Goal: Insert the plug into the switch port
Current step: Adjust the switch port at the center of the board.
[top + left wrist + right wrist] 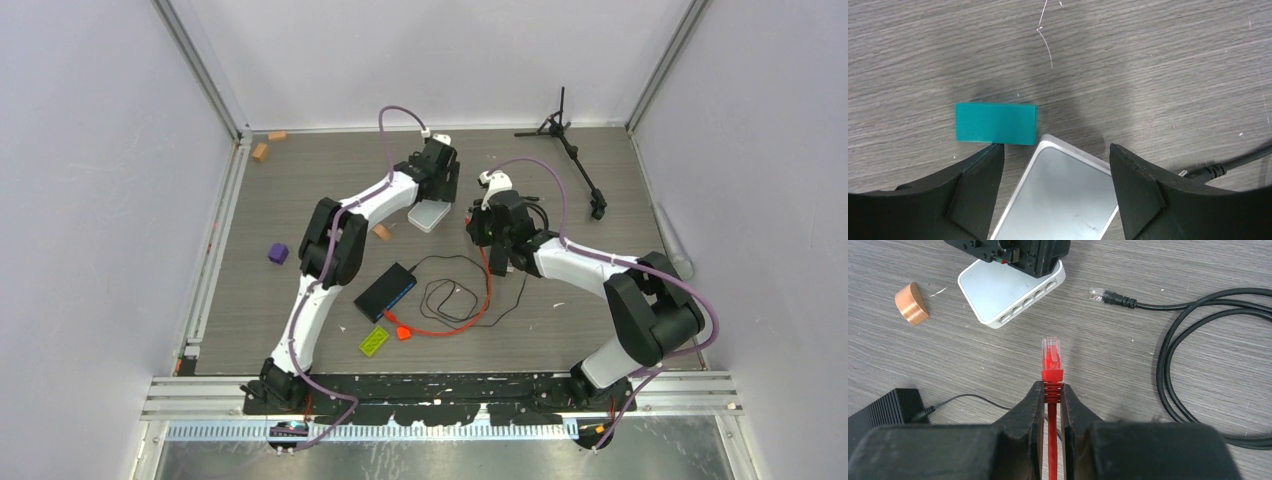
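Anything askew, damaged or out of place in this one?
Nothing damaged. The white switch lies turned, so its port row sits at an angle to the red plug held by the right gripper. The open left gripper straddles it.

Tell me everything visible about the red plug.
The plug has a clear plastic tip with red inside and a ribbed red boot. The right gripper is shut on the boot; the red cable runs back through the grip. It points at the ported side of the white switch, apart from it, not inserted.

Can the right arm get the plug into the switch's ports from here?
Probably yes: ports face the plug with nothing between; the left gripper sits over the switch's top, not its front.
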You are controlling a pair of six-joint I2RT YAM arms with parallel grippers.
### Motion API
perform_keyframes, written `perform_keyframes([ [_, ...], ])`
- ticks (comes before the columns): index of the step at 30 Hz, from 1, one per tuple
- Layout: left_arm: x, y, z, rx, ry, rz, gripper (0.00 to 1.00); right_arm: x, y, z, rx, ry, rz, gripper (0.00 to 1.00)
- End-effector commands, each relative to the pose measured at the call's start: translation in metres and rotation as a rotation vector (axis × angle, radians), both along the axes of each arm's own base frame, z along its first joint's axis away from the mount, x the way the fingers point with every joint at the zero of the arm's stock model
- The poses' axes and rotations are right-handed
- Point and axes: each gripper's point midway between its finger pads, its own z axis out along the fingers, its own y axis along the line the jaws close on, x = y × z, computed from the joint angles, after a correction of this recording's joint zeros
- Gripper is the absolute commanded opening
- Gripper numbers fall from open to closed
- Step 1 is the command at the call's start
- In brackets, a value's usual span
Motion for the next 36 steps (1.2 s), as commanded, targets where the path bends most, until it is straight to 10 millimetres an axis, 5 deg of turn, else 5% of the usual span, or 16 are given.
perform_keyframes([
  [1, -0.019, 0.023, -0.029, 0.121, 0.156, 0.027, 0.76, 0.01, 0.001, 0.021, 0.046, -0.074, -0.031, 0.01],
  [10, -0.04, 0.034, -0.046, 0.182, 0.255, -0.009, 0.63, 0.009, -0.001, 0.024, 0.054, -0.076, -0.041, 0.0],
  [18, -0.07, 0.048, -0.046, 0.173, 0.281, -0.021, 0.63, 0.007, 0.004, 0.021, 0.054, -0.072, -0.004, 0.01],
  [23, -0.072, 0.054, -0.034, 0.147, 0.243, -0.013, 0.8, 0.005, 0.013, 0.017, 0.069, -0.066, 0.044, 0.01],
  [28, -0.059, 0.064, 0.003, 0.054, 0.142, 0.012, 0.98, 0.002, 0.023, 0.005, 0.057, -0.042, 0.102, 0.0],
  [32, -0.058, 0.08, 0.023, -0.02, 0.055, 0.03, 1.0, 0.002, 0.03, 0.001, 0.041, -0.035, 0.125, 0.0],
  [36, -0.072, 0.086, 0.018, -0.064, 0.027, 0.017, 1.0, -0.001, 0.039, -0.001, 0.033, -0.034, 0.161, 0.01],
])
